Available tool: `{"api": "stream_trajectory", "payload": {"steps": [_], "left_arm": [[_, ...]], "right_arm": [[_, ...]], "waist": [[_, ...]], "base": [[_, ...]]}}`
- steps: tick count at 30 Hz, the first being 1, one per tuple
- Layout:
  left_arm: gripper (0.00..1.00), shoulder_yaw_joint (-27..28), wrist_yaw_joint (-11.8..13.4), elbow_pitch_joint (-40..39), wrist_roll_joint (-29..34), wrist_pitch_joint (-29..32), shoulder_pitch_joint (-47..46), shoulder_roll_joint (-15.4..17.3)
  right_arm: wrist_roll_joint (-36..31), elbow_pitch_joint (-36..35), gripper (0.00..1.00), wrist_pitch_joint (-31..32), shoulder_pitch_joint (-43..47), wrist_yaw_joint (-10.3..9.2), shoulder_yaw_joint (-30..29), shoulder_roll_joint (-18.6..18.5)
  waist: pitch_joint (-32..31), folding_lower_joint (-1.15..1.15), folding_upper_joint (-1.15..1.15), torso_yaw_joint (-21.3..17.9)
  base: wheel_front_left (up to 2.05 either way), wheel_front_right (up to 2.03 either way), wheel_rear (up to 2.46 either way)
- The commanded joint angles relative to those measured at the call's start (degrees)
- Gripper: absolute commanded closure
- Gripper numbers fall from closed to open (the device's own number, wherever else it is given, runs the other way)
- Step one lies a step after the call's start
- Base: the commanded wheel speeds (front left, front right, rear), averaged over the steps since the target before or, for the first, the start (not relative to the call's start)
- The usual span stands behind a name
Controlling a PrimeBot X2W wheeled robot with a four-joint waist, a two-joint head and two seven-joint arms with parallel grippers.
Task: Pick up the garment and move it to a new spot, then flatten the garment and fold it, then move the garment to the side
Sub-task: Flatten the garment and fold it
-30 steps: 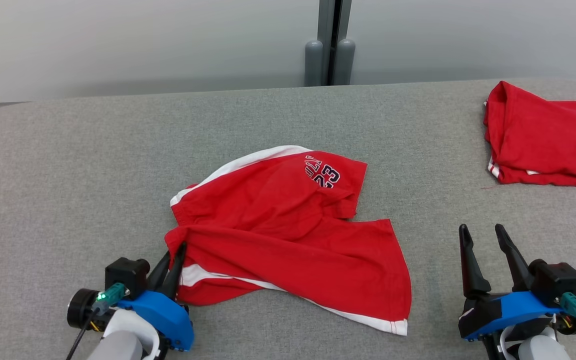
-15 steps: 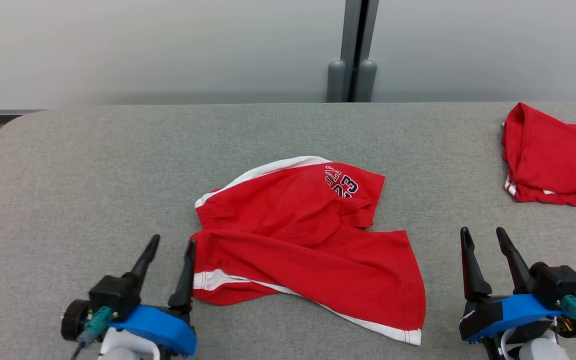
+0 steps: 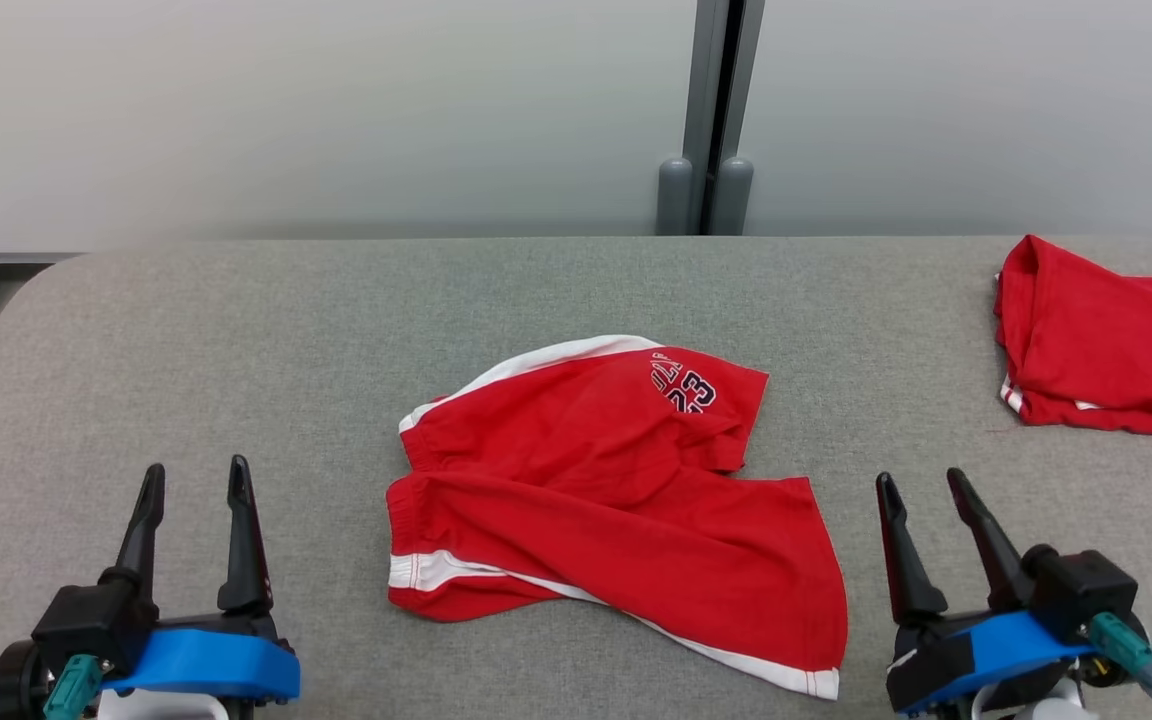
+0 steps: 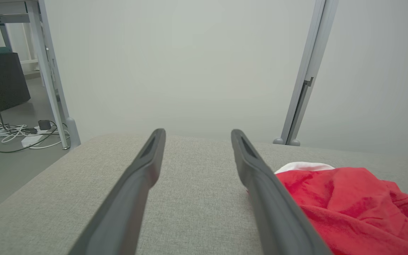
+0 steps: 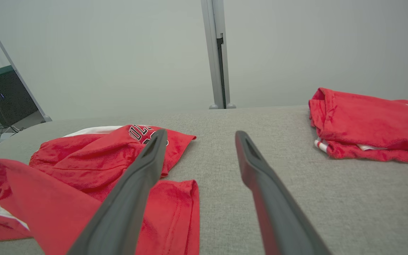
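The garment (image 3: 606,500) is a pair of red shorts with white side stripes and a number print, lying rumpled in the middle of the grey padded table (image 3: 236,340). It also shows in the left wrist view as red cloth (image 4: 345,202) right of the fingers, and in the right wrist view (image 5: 83,166) at the left. My left gripper (image 3: 194,482) stands open at the lower left, well apart from the shorts, nothing between its fingers. My right gripper (image 3: 921,488) is open at the lower right, just right of the shorts' hem.
A second red garment (image 3: 1106,350), folded, lies at the table's far right edge; it shows in the right wrist view too (image 5: 370,124). A grey wall with a vertical post (image 3: 711,110) runs behind the table. Cables (image 4: 12,132) lie on the floor to the left.
My left gripper let go of the shorts' waistband, opened wide and drew back to the left. The shorts settled onto the table. The head camera shifted, so the whole picture moved.
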Motion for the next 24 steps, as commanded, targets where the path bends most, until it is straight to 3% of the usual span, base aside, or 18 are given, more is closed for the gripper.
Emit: {"api": "stream_trajectory", "payload": {"steps": [1,9,24], "left_arm": [[0.00,0.73,-0.50,-0.35,0.88,-0.25,0.90,-0.59],[0.00,2.24,-2.11,0.75,3.35,-0.25,2.70,-2.17],[0.00,4.10,-4.09,2.23,5.90,-0.26,3.12,-3.79]], "right_arm": [[0.61,-1.13,0.00,-0.30,1.47,0.02,0.86,-0.07],[1.40,-4.75,0.00,0.58,5.84,0.02,3.19,-0.08],[0.29,-7.72,0.00,2.36,7.38,0.02,2.39,-0.08]], "waist": [[-0.42,0.00,0.00,-0.11],[-1.22,0.00,0.00,-0.34],[-2.19,0.00,0.00,-0.67]], "base": [[0.00,0.00,0.00],[0.00,0.00,0.00],[0.00,0.00,0.00]]}}
